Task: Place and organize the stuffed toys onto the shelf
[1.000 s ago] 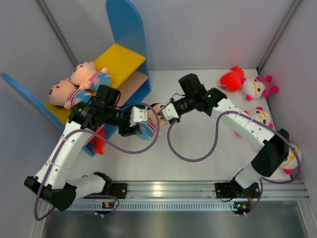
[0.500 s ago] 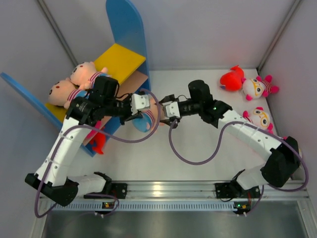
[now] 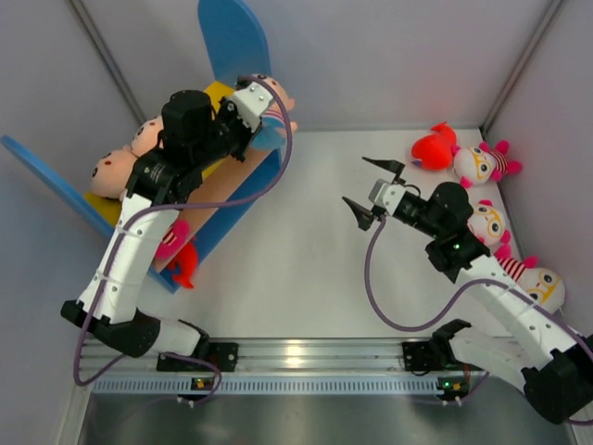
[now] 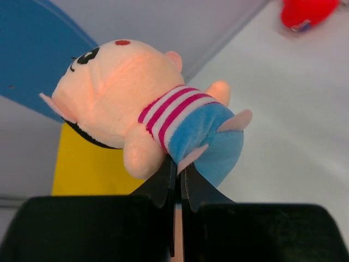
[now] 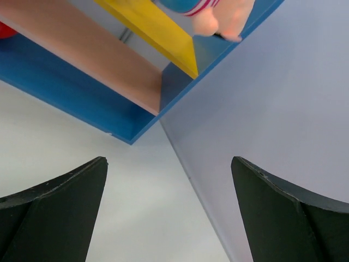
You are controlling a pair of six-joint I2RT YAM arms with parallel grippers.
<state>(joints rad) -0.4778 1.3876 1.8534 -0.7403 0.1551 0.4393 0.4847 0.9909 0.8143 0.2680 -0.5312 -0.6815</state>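
The left gripper (image 4: pixel 178 176) is shut tightly on the blue pants of a peach-faced doll (image 4: pixel 125 98) and holds it in the air above the far end of the yellow upper board (image 4: pixel 82 169) of the shelf (image 3: pixel 232 42), close to its tall blue side panel. The right gripper (image 3: pixel 354 180) is wide open with nothing between its fingers, over the white table (image 3: pixel 296 278) and well apart from the shelf. Two other peach-faced dolls (image 3: pixel 109 170) lie side by side on the yellow board, and a red plush (image 3: pixel 432 148) lies beside a white-faced toy (image 3: pixel 482 165) in the far right corner.
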